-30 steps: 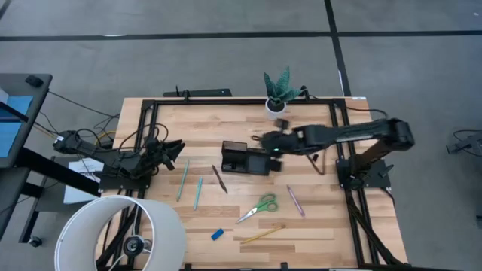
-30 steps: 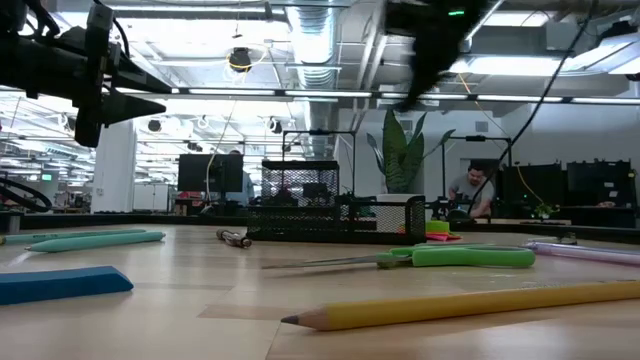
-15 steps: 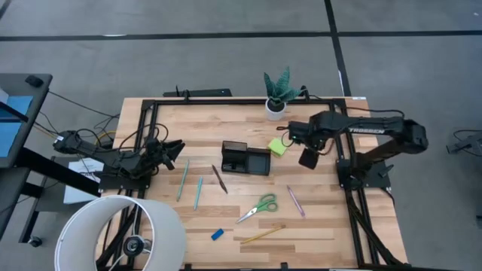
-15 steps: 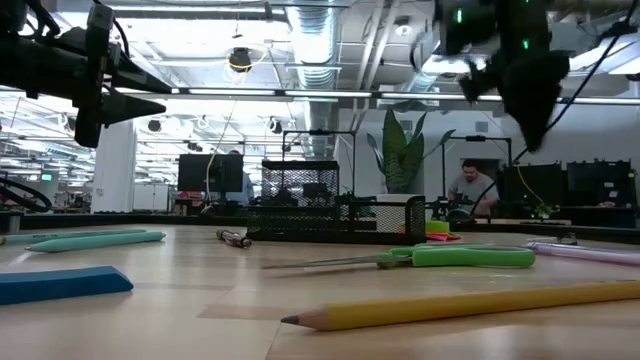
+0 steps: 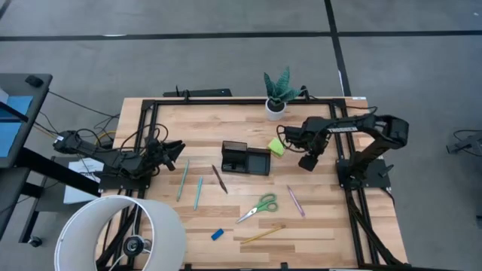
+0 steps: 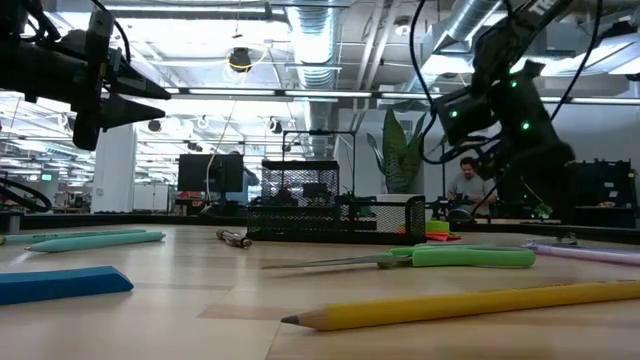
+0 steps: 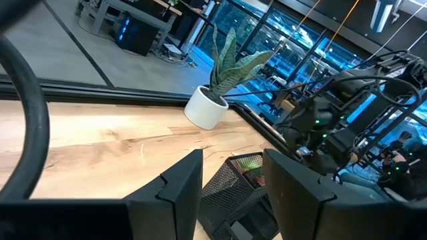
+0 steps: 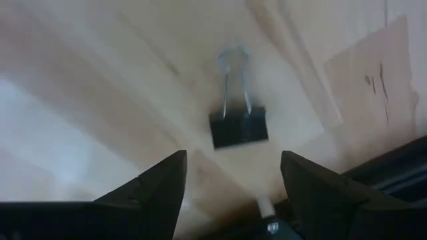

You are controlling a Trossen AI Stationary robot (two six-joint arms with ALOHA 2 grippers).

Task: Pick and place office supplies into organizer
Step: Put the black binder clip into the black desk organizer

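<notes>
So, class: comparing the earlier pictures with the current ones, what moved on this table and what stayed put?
The right gripper pulled back from over the organizer toward the table's right side and opened; it now hovers over the black clip. The left gripper, scissors, pens and pencil stayed put.

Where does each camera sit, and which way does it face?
High: above, facing down; both arms, organizer, scissors.
Low: at table height, facing the room; right gripper hangs above.
Left wrist: on the parked left arm, facing plant; open left gripper.
Right wrist: facing down at a clip; open gripper.
High and low share the scissors and pencil.
</notes>
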